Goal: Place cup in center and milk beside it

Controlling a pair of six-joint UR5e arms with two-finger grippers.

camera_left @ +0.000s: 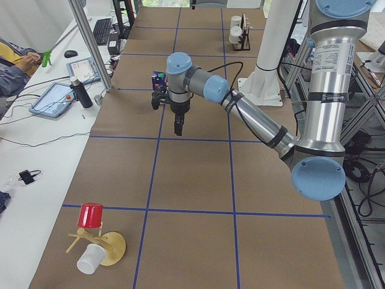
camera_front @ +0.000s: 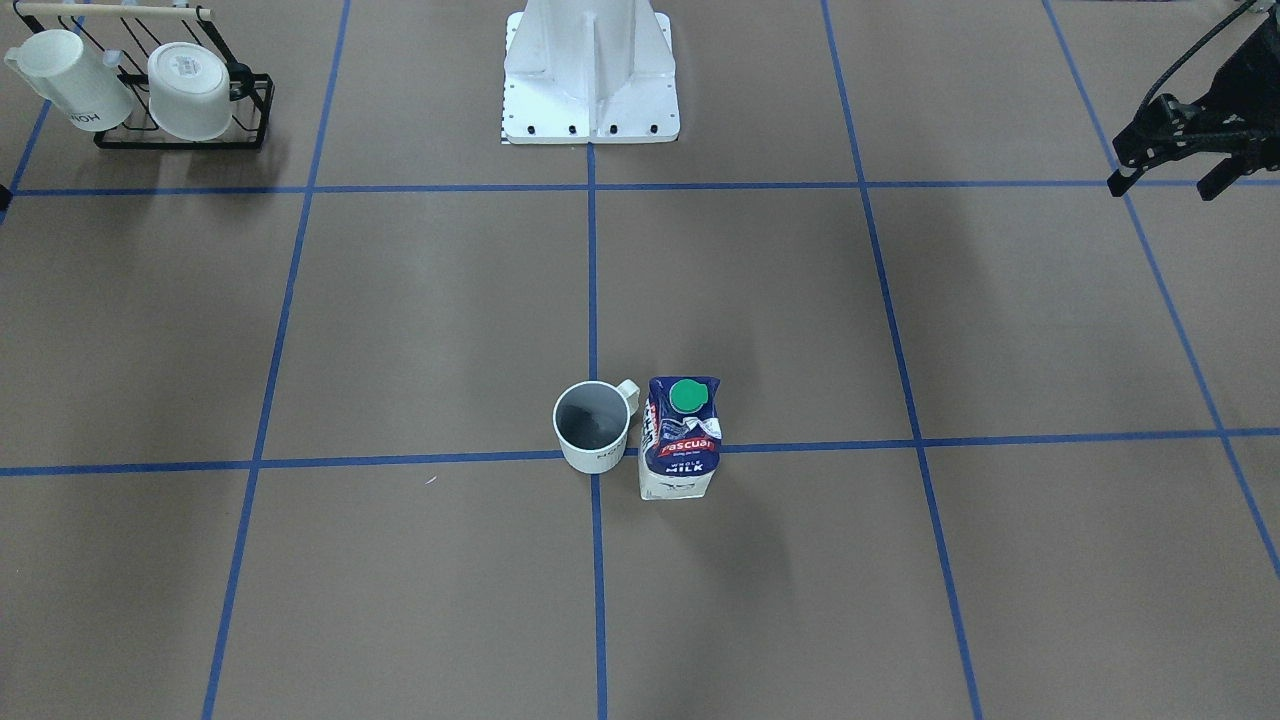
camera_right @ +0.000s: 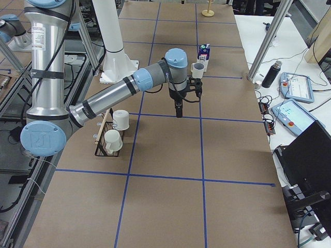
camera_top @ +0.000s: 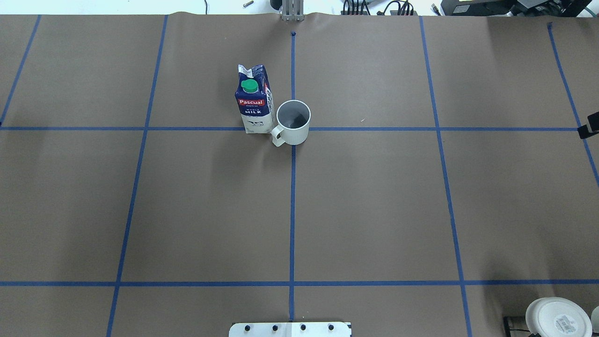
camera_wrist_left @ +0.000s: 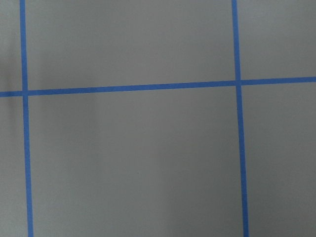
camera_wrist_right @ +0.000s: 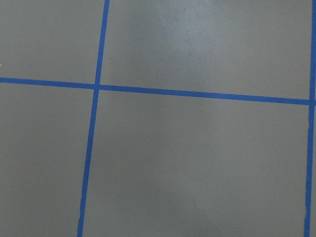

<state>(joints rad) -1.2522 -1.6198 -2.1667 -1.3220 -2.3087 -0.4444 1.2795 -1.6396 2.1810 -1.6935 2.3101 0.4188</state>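
The cup (camera_front: 593, 428), a small white mug with a dark grey inside, stands upright on the middle crossing of the blue tape lines (camera_front: 597, 500). It also shows in the overhead view (camera_top: 293, 122). The milk (camera_front: 681, 437), a navy-and-white carton with a green cap, stands upright right beside the cup on its handle side, and shows overhead too (camera_top: 254, 100). My left gripper (camera_front: 1160, 188) hangs far off, high over the table's left end, with its two dark fingers apart and empty. My right gripper (camera_right: 178, 112) hovers over the right half; only a sliver shows overhead (camera_top: 590, 127), but the right view shows it open and empty.
A black wire rack (camera_front: 250, 125) with two more white mugs stands by the robot's base (camera_front: 590, 80) on its right side. A yellow mug tree with a red cup (camera_left: 91, 215) stands at the table's left end. Tablets and a bottle (camera_right: 269, 75) lie on the operators' bench.
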